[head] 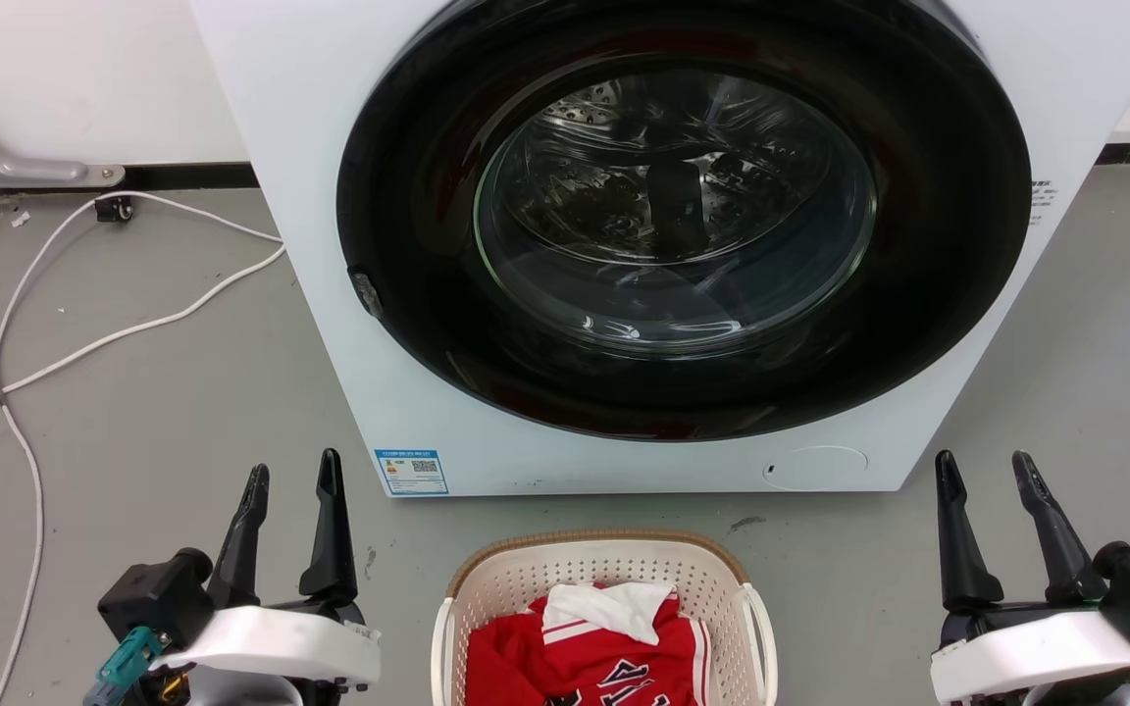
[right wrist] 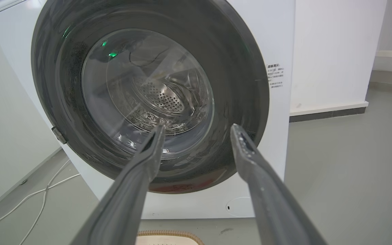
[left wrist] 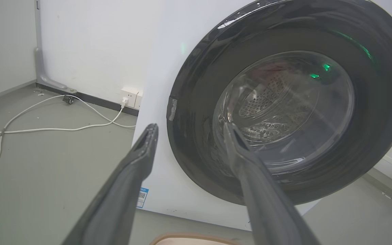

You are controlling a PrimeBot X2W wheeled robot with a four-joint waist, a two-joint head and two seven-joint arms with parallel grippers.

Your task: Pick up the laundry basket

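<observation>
The two long dark fingers of my left gripper (head: 292,467) stand wide apart with nothing between them, and my right gripper (head: 983,461) is the same, empty and touching nothing. Between the two, on the grey floor (head: 153,422), sits the cream-white perforated plastic laundry basket (head: 516,588) with a brown woven-look rim, holding a red garment (head: 575,662) and a white cloth (head: 609,603). Just behind it stands the white front-loading washing machine (head: 330,294), and a white cable (head: 84,343) lies on the floor at the left.
</observation>
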